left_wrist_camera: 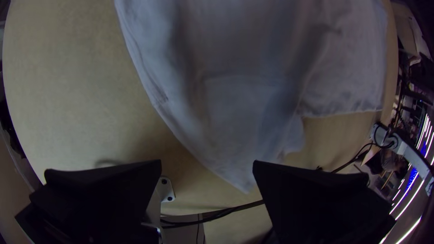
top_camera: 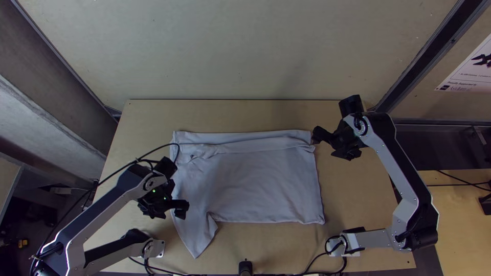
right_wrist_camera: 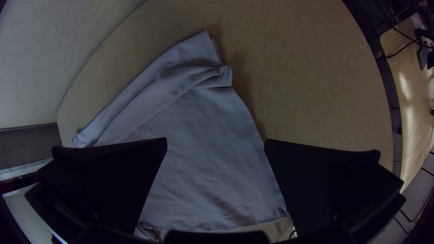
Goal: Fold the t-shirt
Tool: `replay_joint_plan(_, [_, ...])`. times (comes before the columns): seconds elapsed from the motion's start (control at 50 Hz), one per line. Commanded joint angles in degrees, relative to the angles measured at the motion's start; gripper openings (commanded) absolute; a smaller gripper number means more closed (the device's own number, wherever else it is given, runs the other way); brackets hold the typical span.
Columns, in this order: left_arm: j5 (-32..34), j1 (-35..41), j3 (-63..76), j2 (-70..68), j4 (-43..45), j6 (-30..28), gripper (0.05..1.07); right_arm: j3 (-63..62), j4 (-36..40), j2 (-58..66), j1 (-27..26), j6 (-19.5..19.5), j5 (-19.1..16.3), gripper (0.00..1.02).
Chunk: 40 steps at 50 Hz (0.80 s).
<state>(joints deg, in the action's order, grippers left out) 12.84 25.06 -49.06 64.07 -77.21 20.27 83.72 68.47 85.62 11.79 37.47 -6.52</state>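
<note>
The light grey t-shirt [top_camera: 266, 179] lies mostly flat on the table, with a long folded band along its far edge and a pointed corner hanging out toward the near left. My left gripper [top_camera: 171, 208] is above the shirt's left edge near that corner. In the left wrist view the left gripper [left_wrist_camera: 206, 165] stands open, the shirt's tip [left_wrist_camera: 244, 180] showing between its fingers. At the shirt's far right corner is my right gripper [top_camera: 328, 145]. Its fingers are wide apart in the right wrist view, where the right gripper [right_wrist_camera: 216, 141] has the shirt [right_wrist_camera: 203, 158] beyond it.
Bare wooden table [top_camera: 368, 204] borders the shirt on the right, with another strip along the far side. Black cables [top_camera: 307, 272] run along the near edge. A pale wall [top_camera: 230, 51] rises behind the table.
</note>
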Motion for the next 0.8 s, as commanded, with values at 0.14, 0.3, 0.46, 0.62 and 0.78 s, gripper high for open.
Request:
replay_joint_plan(0.14, [-1.59,6.85,6.78,2.81,2.33,4.69,1.02,-0.4,0.88,-1.16,0.6,-1.97,-0.42,0.99])
replay_joint_plan(0.3, [-2.03,9.57,9.95,4.04,5.93,6.53,1.02,-1.46,0.7,-1.95,0.95,-3.28,-1.03,0.99])
replay_joint_plan(0.46, [-3.0,11.5,11.53,7.03,9.36,7.68,1.02,-3.92,0.53,-3.36,2.09,-5.13,-1.39,0.96])
replay_joint_plan(0.62, [-2.91,13.7,11.97,9.14,11.03,7.76,1.01,-6.99,0.62,-5.03,3.41,-7.15,-1.91,0.95])
replay_joint_plan(0.78, [-2.82,16.51,12.14,9.75,11.64,7.59,0.68,-12.0,3.34,-6.17,3.76,-12.51,-6.22,0.91])
